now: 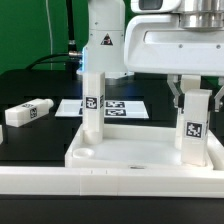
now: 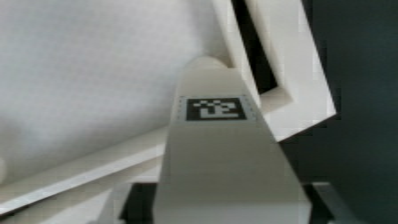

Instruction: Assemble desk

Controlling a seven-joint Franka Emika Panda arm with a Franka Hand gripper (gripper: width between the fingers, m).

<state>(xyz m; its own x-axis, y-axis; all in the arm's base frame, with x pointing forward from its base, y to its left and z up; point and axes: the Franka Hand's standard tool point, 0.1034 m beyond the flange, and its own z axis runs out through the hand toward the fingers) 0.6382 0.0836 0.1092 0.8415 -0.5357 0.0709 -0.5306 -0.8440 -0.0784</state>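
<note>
Fingers (image 1: pixel 177 93) are clamped on the held leg (image 1: pixel 196 122), upright at the right corner of the tabletop (image 1: pixel 140 158). From the exterior view's left I see a loose leg (image 1: pixel 28 112) lying on the bench (image 1: pixel 30 145), then a standing leg (image 1: pixel 92 105) in the tabletop's left corner.

A robotics lab: Franka arm (image 1: pixel 101 40), tagged marker board (image 1: pixel 126 108), black table (image 1: pixel 30 86), green backdrop (image 1: pixel 22 25)

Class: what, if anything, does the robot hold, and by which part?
A white desk leg, upright at the tabletop's corner, is clamped at its upper end between the two fingers.
</note>
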